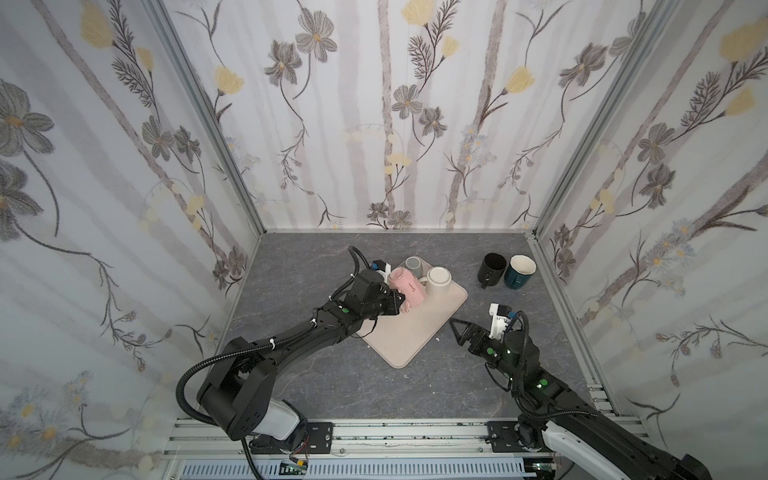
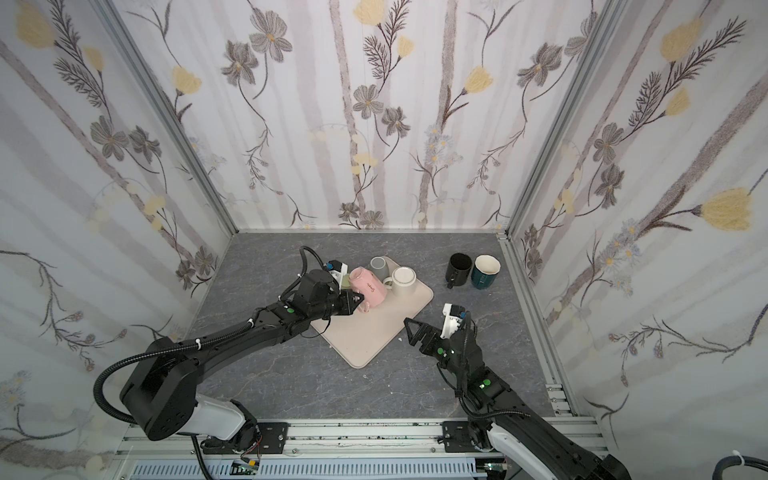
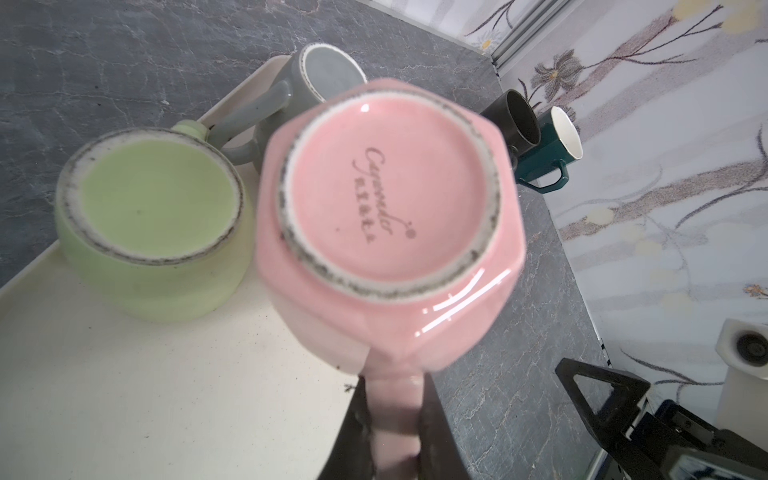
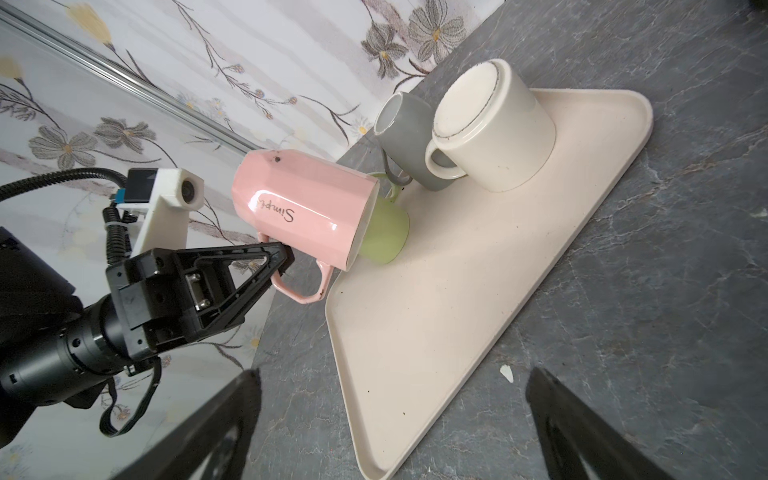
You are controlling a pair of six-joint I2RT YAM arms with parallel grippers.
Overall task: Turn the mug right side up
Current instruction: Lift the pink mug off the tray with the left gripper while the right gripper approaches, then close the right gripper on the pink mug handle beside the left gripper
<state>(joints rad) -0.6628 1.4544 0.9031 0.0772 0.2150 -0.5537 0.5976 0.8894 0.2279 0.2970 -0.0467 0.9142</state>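
Cream plastic, the tray [image 1: 409, 336] lies slantwise on the grey marbled table [image 1: 332, 374], and its mugs crowd the corner at 12 o'clock in both top views. A grey mug [image 1: 413, 265] and a cream mug [image 1: 438, 280] stand there mouth down with their bases showing, the cream one at the grey one's 4 o'clock. A green mug [image 3: 153, 224] also stands mouth down on the tray, at the grey mug's 8 o'clock, largely hidden by the left wrist in the top views. Off the tray, at its 2 o'clock, a black mug [image 1: 492, 268] and a teal mug [image 1: 519, 272] stand mouth up, side by side on the table; the teal one shows a white inside, the black one a dark inside

The pink mug [image 1: 405, 286] hangs over the tray's 11 o'clock part, tipped far over, with its base raised toward 10 o'clock and its mouth slanting down toward 4 o'clock. In the right wrist view its rim crosses in front of the green mug; whether they touch I cannot tell. The left gripper [image 4: 282, 257] sits at the mug's 6 o'clock, clenched on the handle [image 4: 305, 286], its fingers [image 4: 249, 266] pinching the loop close to the mug's wall

The right gripper [image 1: 459, 330] is released, its jaws standing wide apart over the table just beside the tray's 4 o'clock edge, well apart from the pink mug
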